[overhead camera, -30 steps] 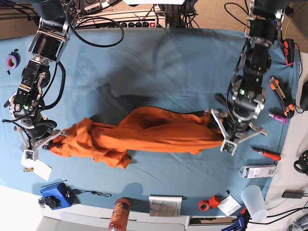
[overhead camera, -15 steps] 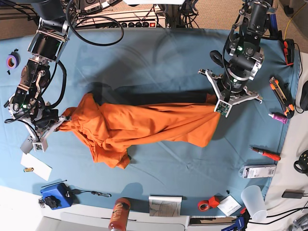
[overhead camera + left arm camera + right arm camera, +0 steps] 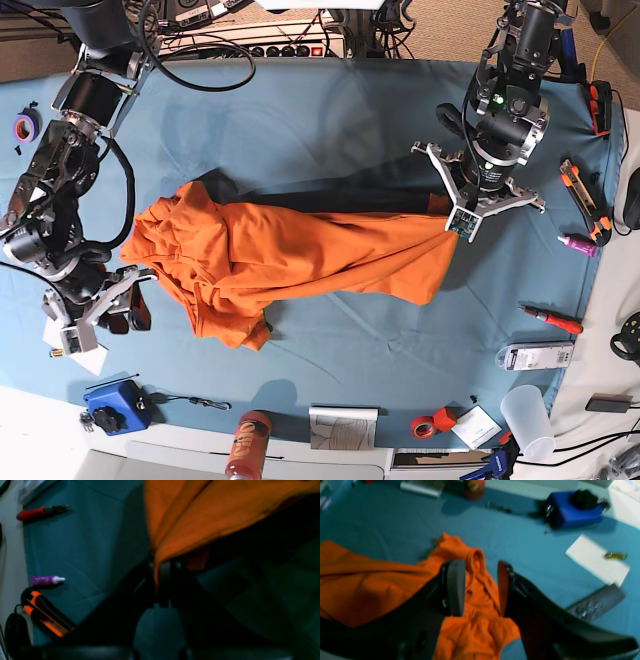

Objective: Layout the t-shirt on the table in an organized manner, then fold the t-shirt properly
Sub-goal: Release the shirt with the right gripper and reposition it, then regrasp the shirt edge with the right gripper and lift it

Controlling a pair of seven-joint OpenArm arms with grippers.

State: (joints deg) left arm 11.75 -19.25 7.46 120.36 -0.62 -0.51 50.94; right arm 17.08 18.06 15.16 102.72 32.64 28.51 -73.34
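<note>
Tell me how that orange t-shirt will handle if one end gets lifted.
Likely floppy: the t-shirt lies bunched in soft folds and sags from the left gripper. Probably light, since one corner pinch holds it. It may drag rather than slide freely on the table cloth.

A robotics lab or workshop bench is shown. A wide table (image 3: 330,110) covered in light-blue cloth is flanked by two cabled robot arms. Along the far edge, a power strip (image 3: 290,48) and tangled black cables are seen. Along the right edge, hand tools are laid out: a utility knife (image 3: 580,187), a red-handled screwdriver (image 3: 552,319), a purple tube (image 3: 578,243). Along the near edge, a blue box (image 3: 115,406), an orange tape roll (image 3: 426,426) and a plastic cup (image 3: 527,420) are set down, and a purple tape roll (image 3: 26,125) is placed near the far left corner.
</note>
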